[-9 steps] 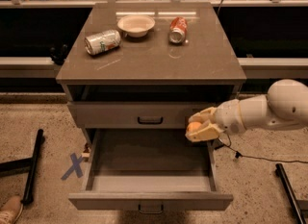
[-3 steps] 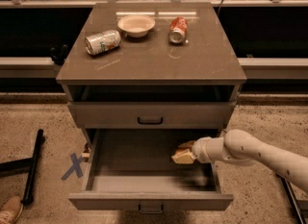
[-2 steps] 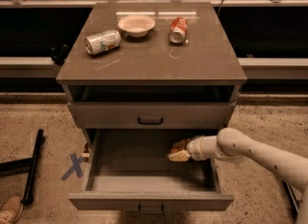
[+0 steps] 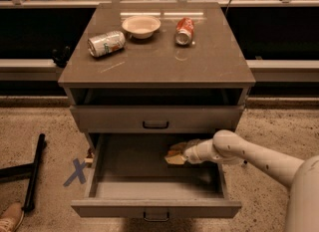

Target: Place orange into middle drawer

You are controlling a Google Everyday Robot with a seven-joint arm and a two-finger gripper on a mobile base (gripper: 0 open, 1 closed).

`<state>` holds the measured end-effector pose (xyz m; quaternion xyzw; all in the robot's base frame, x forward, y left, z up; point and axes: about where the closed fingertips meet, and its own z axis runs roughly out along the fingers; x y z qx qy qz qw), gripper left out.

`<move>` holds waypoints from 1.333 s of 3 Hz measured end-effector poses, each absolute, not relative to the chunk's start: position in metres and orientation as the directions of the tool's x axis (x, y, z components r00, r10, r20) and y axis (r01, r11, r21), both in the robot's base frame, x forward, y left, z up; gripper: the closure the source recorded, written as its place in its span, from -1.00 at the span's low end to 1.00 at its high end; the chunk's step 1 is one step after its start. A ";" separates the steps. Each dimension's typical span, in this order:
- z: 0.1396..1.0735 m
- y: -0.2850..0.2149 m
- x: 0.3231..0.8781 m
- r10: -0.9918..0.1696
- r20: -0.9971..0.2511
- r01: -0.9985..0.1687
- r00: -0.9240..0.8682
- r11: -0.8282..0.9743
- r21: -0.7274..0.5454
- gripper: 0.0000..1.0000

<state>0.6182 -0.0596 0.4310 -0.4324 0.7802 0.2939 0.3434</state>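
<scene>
The middle drawer (image 4: 134, 172) stands pulled out, and its left and front floor lies open from above. The end effector (image 4: 175, 156) sits low inside its right rear part, and the robot arm (image 4: 249, 157) crosses the right wall, blocking that side. The shut upper drawer (image 4: 114, 119) overhangs the rear. On the tabletop (image 4: 159, 64), a tipped green-and-white can (image 4: 106, 43), a bowl (image 4: 141, 26) and a red can (image 4: 185, 31) crowd the back; the front half is open. A black bar (image 4: 34, 171) lies on the floor to the left.
</scene>
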 end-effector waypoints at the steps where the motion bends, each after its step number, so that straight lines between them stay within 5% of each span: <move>1: 0.426 -0.033 0.619 -0.492 -0.791 -0.901 -0.364 0.402 0.164 -0.91; 3: 0.424 -0.039 0.600 -0.494 -0.778 -0.885 -0.388 0.436 0.164 -1.00; 4: 0.426 -0.096 0.590 -0.416 -0.781 -0.820 -0.466 0.535 0.205 -1.00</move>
